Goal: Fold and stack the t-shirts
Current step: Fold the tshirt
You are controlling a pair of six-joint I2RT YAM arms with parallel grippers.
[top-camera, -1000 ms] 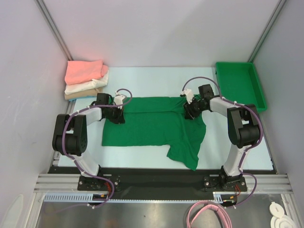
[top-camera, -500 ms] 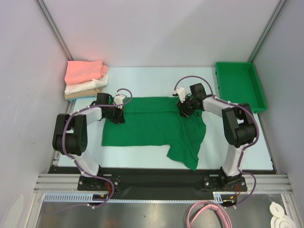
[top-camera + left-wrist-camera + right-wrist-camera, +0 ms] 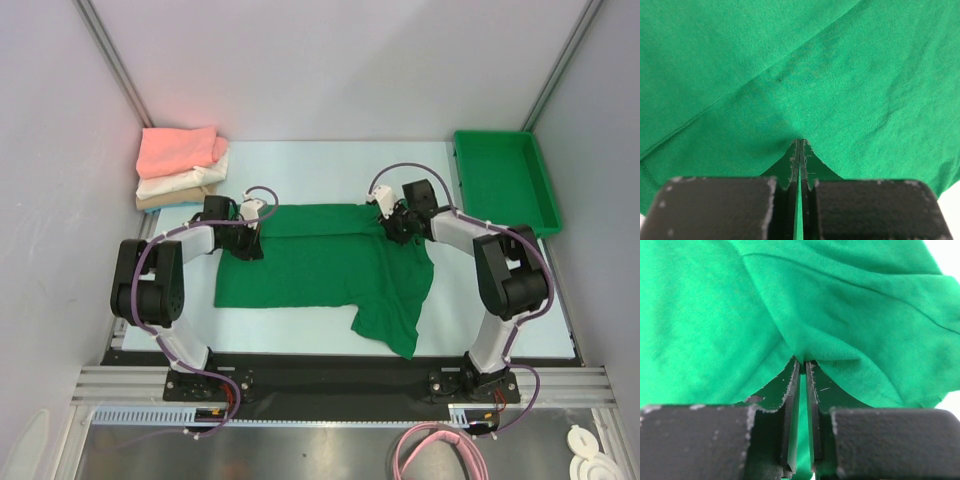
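Note:
The dark green t-shirt [image 3: 315, 262] lies spread on the table, its top edge folded over, one sleeve hanging toward the near right. My left gripper [image 3: 252, 243] is shut near the shirt's left top edge; its tips rest on the flat cloth [image 3: 790, 75], with nothing between its jaws [image 3: 800, 142]. My right gripper [image 3: 396, 228] is shut on the shirt's right top edge, with a fold of cloth [image 3: 840, 300] bunched at its tips [image 3: 802, 362]. A stack of folded t-shirts sits at the far left: salmon pink [image 3: 178, 148] on top, white [image 3: 180, 184] under it, then tan [image 3: 168, 201], with blue at the bottom.
A rigid green plastic bin [image 3: 505, 178] stands at the far right of the table. Grey walls close in the left, back and right sides. The pale blue table top [image 3: 310, 165] shows behind the shirt.
My right gripper has shifted along the shirt's top right edge, first leftward then slightly back right, with the cloth bunching there. The left arm has not moved.

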